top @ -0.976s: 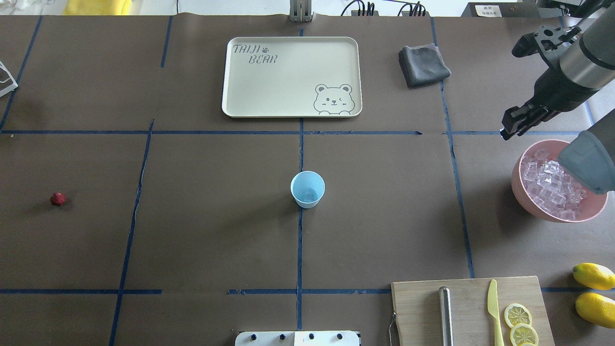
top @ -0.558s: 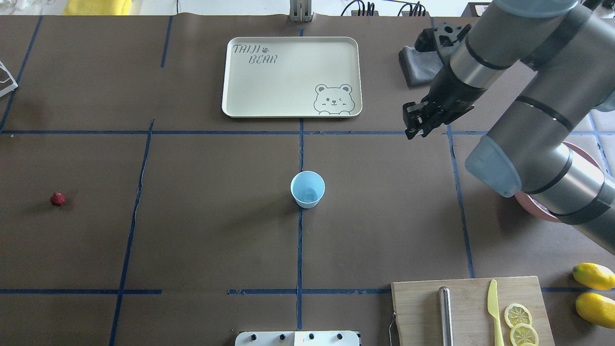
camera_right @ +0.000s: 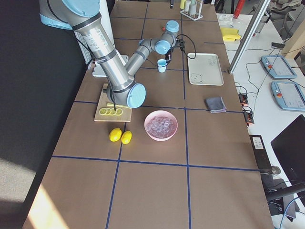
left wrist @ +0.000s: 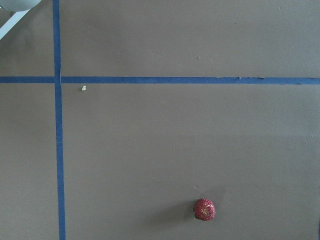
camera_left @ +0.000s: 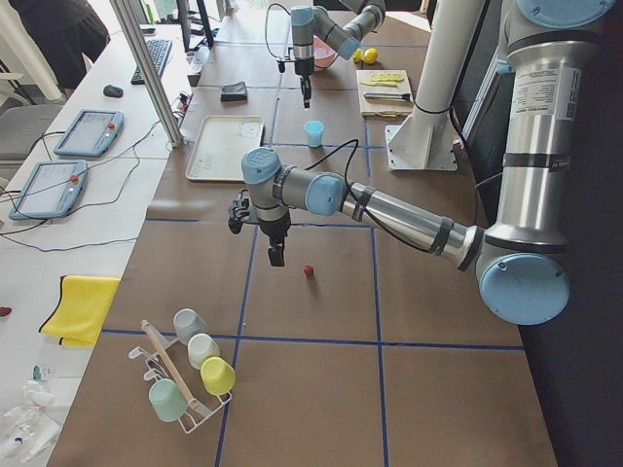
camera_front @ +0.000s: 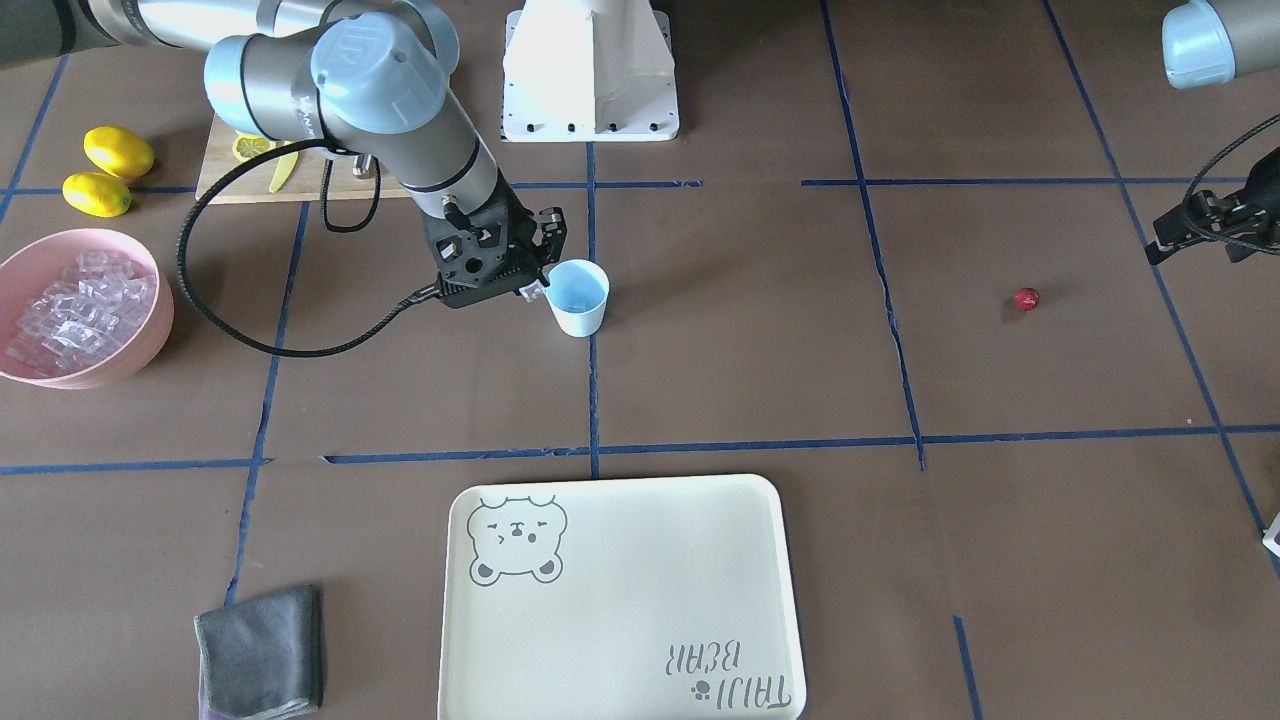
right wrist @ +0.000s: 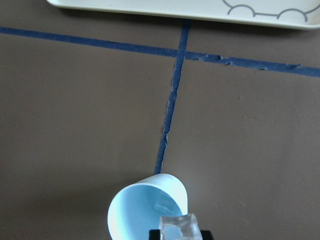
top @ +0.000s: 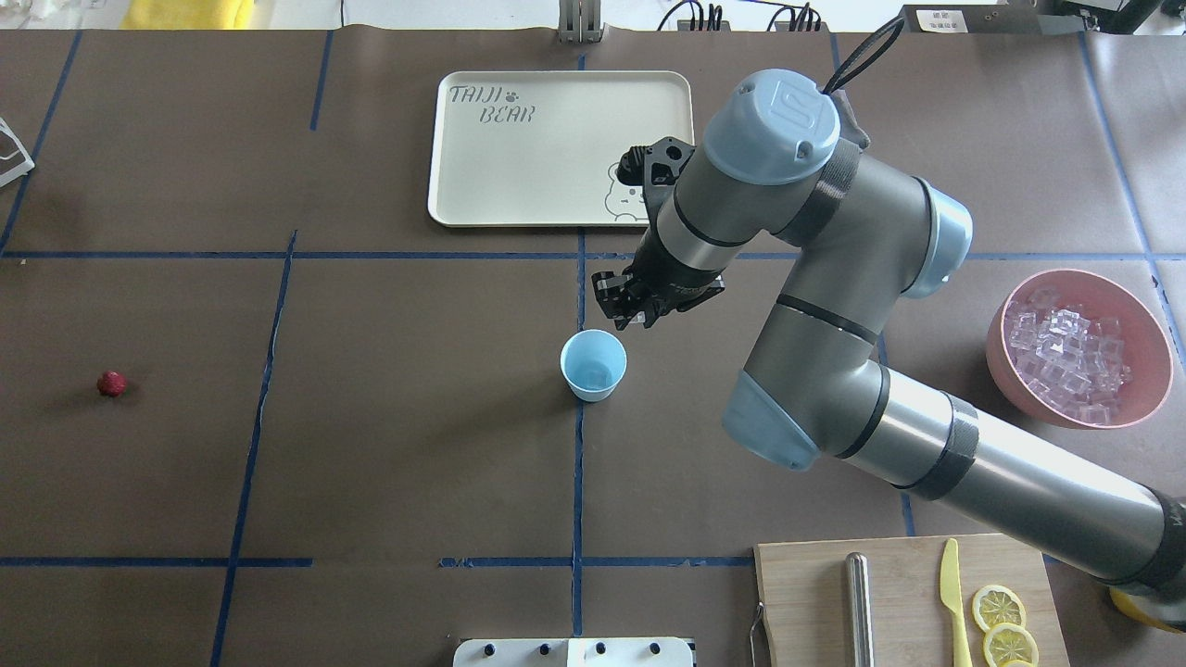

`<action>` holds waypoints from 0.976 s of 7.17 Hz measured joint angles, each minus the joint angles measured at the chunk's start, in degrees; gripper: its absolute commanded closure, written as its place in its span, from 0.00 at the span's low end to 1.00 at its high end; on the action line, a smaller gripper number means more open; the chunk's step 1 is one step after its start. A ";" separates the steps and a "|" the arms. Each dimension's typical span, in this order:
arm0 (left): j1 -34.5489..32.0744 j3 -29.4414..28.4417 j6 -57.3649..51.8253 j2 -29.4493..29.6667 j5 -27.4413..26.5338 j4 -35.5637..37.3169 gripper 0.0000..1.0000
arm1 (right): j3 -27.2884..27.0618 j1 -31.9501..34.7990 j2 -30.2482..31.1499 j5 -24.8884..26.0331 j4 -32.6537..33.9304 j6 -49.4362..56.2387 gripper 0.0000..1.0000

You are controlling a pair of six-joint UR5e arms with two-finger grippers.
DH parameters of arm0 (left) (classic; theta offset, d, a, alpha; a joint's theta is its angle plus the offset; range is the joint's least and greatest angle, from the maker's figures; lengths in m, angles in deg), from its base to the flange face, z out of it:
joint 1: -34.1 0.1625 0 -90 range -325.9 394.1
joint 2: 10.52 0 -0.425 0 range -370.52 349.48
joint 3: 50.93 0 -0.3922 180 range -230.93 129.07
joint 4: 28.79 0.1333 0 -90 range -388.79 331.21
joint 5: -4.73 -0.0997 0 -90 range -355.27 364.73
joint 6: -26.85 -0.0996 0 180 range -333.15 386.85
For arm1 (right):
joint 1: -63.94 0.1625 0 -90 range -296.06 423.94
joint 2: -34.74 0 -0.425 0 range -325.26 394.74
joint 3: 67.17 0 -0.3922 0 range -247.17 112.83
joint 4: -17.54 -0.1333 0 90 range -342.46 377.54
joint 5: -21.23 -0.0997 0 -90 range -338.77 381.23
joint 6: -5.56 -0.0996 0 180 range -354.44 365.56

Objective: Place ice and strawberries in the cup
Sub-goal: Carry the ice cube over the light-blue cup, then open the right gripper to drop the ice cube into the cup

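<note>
The light-blue cup stands upright at the table's middle, with one ice cube inside it. My right gripper hangs just beyond the cup's far rim, shut on a clear ice cube, which also shows in the front-facing view. More ice fills the pink bowl at the right. The strawberry lies alone at the far left and shows in the left wrist view. My left gripper hovers near the strawberry; it is open.
A cream tray lies beyond the cup. A cutting board with a knife and lemon slices sits front right, two lemons beside it. A grey cloth lies far right. A cup rack stands far left.
My right arm has swung left from above the pink bowl to the cup's far rim. The cup and the strawberry have not moved.
</note>
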 measured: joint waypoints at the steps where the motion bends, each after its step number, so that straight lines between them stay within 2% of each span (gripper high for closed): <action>1: 0.00 0.00 0.00 0.00 0.11 0.00 0.00 | 0.36 -1.76 -0.63 1.20 -0.09 -0.61 0.99; 2: -0.02 0.00 0.00 -0.02 0.51 0.00 0.00 | 0.52 -3.10 -1.11 2.30 0.51 -0.85 0.97; 3: -0.04 0.00 -0.01 -0.05 0.98 0.00 0.00 | 0.60 -3.77 -1.57 2.96 1.79 -0.93 0.91; 4: -0.04 0.00 -0.08 -0.08 1.19 -0.02 0.00 | 0.96 -4.09 -2.13 3.64 2.71 -0.94 0.55; 5: -0.06 0.00 -0.13 -0.08 1.26 -0.04 0.00 | 1.60 -4.28 -2.65 4.38 3.11 -0.93 0.03; 7: -0.08 0.01 -0.17 -0.09 1.29 -0.04 0.00 | 2.15 -4.34 -2.96 4.83 3.57 -1.19 0.01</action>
